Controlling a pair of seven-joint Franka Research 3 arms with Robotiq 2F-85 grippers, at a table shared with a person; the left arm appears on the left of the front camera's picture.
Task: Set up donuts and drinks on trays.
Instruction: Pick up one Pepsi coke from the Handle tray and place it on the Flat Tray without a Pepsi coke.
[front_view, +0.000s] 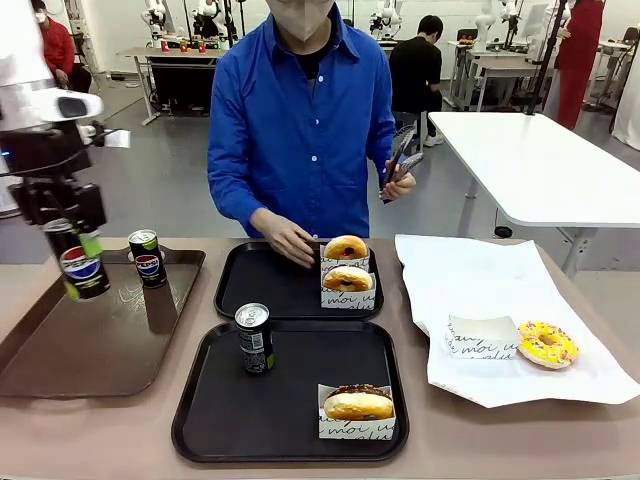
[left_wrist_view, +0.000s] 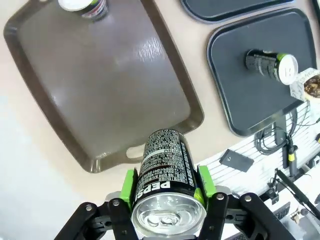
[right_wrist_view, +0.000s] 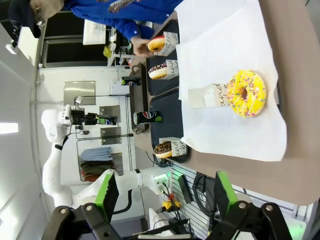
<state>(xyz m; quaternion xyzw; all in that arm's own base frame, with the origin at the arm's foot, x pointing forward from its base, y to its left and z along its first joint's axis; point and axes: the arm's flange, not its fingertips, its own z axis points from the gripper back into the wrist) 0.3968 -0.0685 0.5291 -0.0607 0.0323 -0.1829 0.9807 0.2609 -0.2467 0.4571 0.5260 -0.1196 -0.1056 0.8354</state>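
My left gripper (front_view: 82, 262) is shut on a black Pepsi can (left_wrist_view: 167, 172) and holds it above the brown tray (front_view: 110, 340). A second can (front_view: 148, 257) stands at that tray's far side. On the near black tray (front_view: 290, 435) stand a can (front_view: 254, 338) and a chocolate donut (front_view: 358, 402) in its sleeve. The far black tray (front_view: 260, 290) carries two sleeved donuts (front_view: 346, 265), and the person's hand (front_view: 285, 240) rests beside them. My right gripper (right_wrist_view: 165, 195) is open above the table's right end, with a yellow donut (right_wrist_view: 246, 93) ahead of it.
A white paper sheet (front_view: 480, 280) at the right holds the yellow donut (front_view: 546, 344) and an empty sleeve (front_view: 480, 338). The person's other hand holds tongs (front_view: 395, 165) above the table's far edge. A white table (front_view: 540, 165) stands behind on the right.
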